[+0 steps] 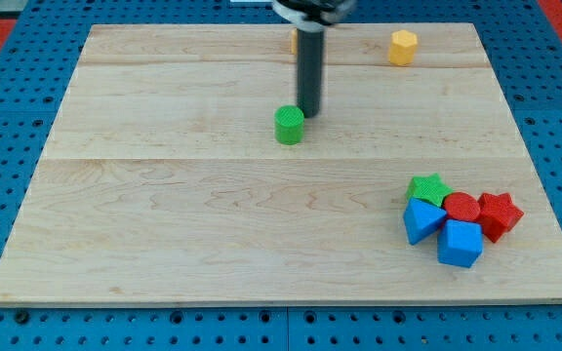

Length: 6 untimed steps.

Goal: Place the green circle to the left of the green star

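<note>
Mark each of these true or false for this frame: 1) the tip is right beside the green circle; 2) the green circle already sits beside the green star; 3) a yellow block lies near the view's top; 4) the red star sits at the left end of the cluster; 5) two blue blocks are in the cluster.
1) True: my tip is just up and to the right of the green circle.
2) False: the green star is far off toward the view's lower right.
3) True: the yellow block lies near the top edge.
4) False: the red star is at the cluster's right end.
5) True: the blue blocks.
</note>
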Motion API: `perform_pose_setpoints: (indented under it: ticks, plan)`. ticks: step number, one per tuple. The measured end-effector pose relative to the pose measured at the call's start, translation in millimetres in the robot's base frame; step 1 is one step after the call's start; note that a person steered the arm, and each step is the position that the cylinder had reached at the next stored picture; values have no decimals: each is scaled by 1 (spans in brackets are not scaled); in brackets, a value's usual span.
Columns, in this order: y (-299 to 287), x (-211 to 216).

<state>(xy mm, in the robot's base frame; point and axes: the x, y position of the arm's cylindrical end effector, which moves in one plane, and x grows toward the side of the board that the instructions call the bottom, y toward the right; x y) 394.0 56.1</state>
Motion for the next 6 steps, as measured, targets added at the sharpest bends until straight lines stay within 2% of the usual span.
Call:
perform_pose_setpoints:
  ticks: [1,2,3,4,5,6]
  plan:
    - [4,26]
    - [2,-32]
    - [-55,-44]
    - [-54,-13]
    - [-9,45]
    - [45,72]
